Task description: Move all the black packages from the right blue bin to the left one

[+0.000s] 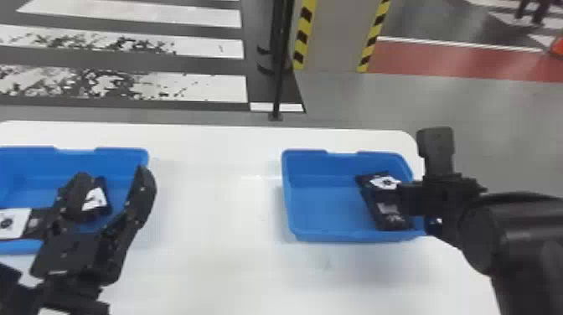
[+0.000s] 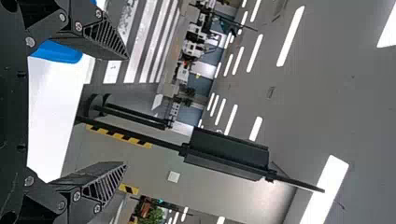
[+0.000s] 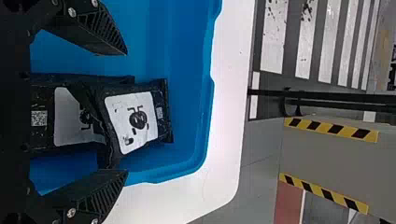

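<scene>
At the head view's right, wide-open, empty right end effector (image 3: 126, 112) may snag both black packages (image 3: 162, 100), cause: overlap; left end effector (image 1: 113, 172) likewise spread, empty

Black all over, with a fat, round right arm (image 1: 519, 234), a blocky left arm (image 1: 67, 299), shiny little screws (image 2: 77, 196) and pointy fingers (image 2: 105, 39) with slanted slits.

One table (image 1: 209, 218) holds two bins (image 1: 326, 167). Two packages (image 1: 95, 199) show in the left bin (image 1: 121, 161), two packages (image 3: 137, 119) near the right bin (image 1: 291, 205)'s right edge.
</scene>
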`<state>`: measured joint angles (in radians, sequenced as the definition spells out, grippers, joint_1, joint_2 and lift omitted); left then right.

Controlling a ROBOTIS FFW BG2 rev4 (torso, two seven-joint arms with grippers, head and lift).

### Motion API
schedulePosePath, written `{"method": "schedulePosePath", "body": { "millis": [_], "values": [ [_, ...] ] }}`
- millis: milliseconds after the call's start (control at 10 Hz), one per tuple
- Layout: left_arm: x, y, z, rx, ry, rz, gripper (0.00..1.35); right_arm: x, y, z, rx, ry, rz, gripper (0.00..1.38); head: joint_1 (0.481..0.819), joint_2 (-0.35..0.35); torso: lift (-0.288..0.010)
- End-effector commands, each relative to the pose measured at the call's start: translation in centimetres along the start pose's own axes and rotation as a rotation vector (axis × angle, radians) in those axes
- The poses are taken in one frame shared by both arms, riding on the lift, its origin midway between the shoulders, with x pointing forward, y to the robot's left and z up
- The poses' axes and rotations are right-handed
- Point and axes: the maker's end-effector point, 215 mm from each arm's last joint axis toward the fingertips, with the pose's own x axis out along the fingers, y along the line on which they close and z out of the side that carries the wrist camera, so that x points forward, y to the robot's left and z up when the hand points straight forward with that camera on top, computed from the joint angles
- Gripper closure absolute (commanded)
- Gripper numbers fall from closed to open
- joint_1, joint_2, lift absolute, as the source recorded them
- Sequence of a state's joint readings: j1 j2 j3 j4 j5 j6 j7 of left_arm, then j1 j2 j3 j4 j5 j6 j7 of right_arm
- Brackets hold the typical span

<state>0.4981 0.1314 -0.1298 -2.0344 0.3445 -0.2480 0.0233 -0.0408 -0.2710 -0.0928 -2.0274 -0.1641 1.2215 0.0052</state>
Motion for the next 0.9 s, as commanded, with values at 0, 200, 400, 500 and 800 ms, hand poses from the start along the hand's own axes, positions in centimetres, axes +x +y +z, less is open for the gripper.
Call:
{"method": "schedulePosePath", "body": {
  "millis": [0, 200, 400, 500, 800],
  "values": [
    [0.0, 0.2, -0.9, -0.026, 0.026, 0.005, 0.28, 0.4, -0.4, -0.3, -0.002, 0.021, -0.016, 0.14, 0.695, -0.169, -0.178],
    [-0.1, 0.3, -1.1, -0.03, 0.032, 0.007, 0.28, 1.2, -1.0, -0.6, 0.004, 0.043, -0.03, 0.14, 0.695, -0.178, -0.178],
    [-0.1, 0.4, -1.2, -0.026, 0.034, 0.007, 0.28, 1.9, -0.5, -0.9, 0.018, 0.06, -0.009, 0.24, 0.695, -0.181, -0.178],
    [-0.1, 0.4, -1.3, -0.027, 0.036, 0.007, 0.28, 2.6, -0.1, -0.8, 0.023, 0.057, 0.019, 0.43, 0.695, -0.179, -0.178],
    [-0.1, 0.6, -1.3, -0.028, 0.034, 0.007, 0.28, 3.1, 1.4, 0.8, 0.01, -0.008, 0.063, 1.17, 0.695, -0.161, -0.178]
  ]
}}
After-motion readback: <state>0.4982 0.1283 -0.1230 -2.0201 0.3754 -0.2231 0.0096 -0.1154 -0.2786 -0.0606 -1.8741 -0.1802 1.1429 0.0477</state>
